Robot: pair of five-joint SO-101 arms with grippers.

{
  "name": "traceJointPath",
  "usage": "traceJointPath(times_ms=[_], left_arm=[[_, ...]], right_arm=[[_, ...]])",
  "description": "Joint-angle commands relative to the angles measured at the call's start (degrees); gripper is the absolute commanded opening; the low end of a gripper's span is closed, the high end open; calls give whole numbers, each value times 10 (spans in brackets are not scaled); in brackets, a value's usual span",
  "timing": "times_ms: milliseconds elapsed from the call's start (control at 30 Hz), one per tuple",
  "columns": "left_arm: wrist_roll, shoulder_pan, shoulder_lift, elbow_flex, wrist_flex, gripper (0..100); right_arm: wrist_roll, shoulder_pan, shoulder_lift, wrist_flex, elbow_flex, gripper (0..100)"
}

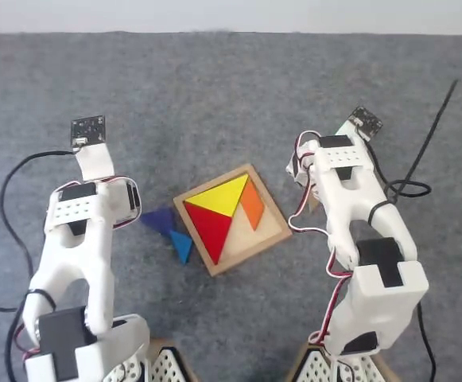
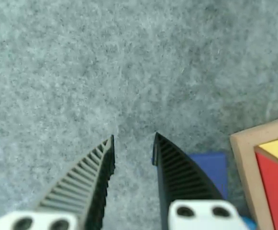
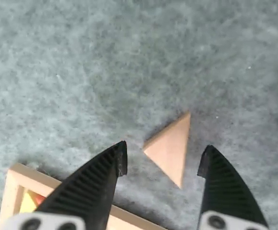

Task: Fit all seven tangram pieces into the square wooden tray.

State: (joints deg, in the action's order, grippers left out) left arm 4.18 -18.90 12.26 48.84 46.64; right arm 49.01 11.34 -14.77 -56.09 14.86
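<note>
Straddling pale triangle [image 3: 170,149], right end effector [image 3: 165,146] parted, left end effector [image 2: 133,136] parted, tray [image 1: 272,231] turned diamond-wise

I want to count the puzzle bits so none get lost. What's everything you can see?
wooden tray: 1, light wood, mid-carpet
yellow triangle: 1, in tray
red triangle: 1, in tray
orange piece: 1, in tray
dark blue piece: 1, on carpet beside tray
light blue triangle: 1, by the dark blue piece
tan triangle: 1, on carpet
carpet: 1, grey
left gripper: 1, black, open, near dark blue piece
right gripper: 1, black, open, over tan triangle
</note>
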Motion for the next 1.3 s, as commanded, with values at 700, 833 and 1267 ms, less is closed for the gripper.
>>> traceJointPath(times_ms=[700, 833, 1267], left_arm=[[-3, -2, 4, -5, -11, 123], [-3, -2, 4, -5, -11, 123], [-3, -2, 4, -5, -11, 123]], right_arm=[[-8, -16, -58, -10, -50, 160], [-8, -17, -58, -10, -49, 156], [-122, 53, -3, -109, -69, 154]])
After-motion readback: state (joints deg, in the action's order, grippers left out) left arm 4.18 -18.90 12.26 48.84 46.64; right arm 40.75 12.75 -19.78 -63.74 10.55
